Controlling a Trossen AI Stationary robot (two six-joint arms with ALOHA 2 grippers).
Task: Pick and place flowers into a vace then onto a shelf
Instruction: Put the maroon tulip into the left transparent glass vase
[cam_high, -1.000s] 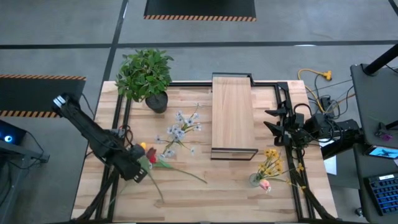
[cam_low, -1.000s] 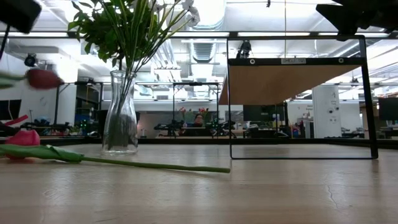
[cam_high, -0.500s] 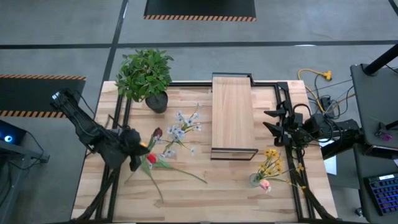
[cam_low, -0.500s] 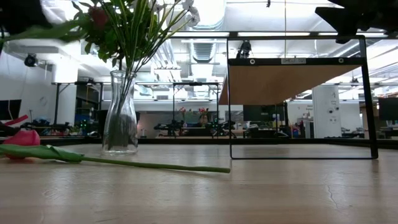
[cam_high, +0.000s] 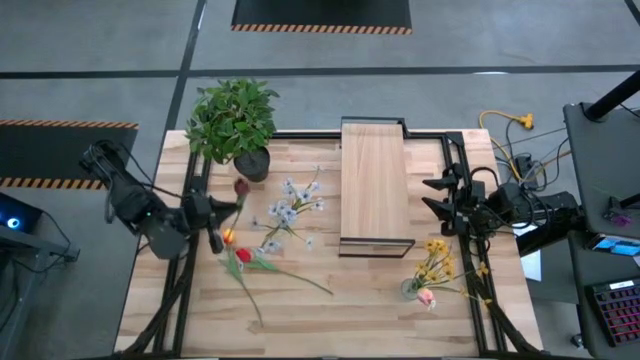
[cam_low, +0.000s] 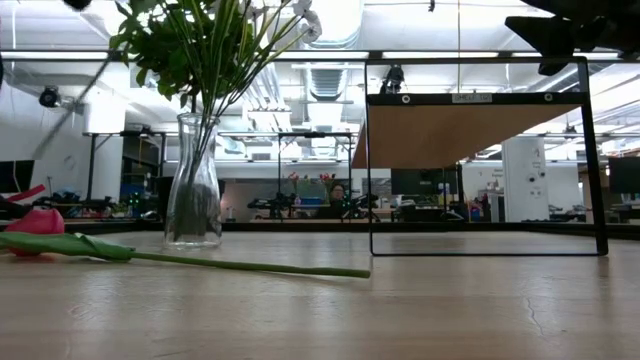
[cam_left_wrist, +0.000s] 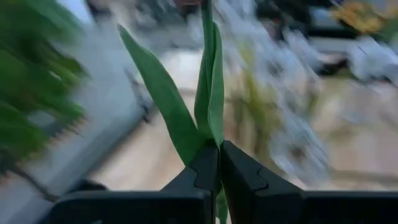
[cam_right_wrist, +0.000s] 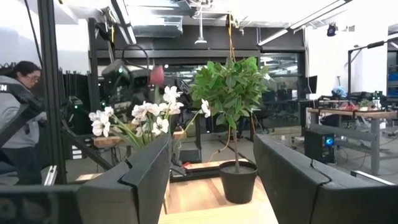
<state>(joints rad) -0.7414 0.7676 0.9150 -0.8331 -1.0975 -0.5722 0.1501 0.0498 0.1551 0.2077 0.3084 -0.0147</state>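
Above the wooden surface's (cam_high: 380, 300) left side, a dark red long-stemmed tulip (cam_high: 240, 187) is clamped by its green stem in the left gripper's (cam_high: 214, 222) shut jaws. White-grey sprigs (cam_high: 290, 205) are held in the clear glass vase (cam_low: 194, 195). The right gripper (cam_high: 432, 196) is held with jaws part open, empty.

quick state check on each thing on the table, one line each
left pincer: shut on the red tulip, lifted off the table
right pincer: open, empty, beside the shelf
vase: upright, holding white sprigs
pink tulip: lying flat
yellow flowers: standing in another vase
shelf: standing, bare
potted plant: upright
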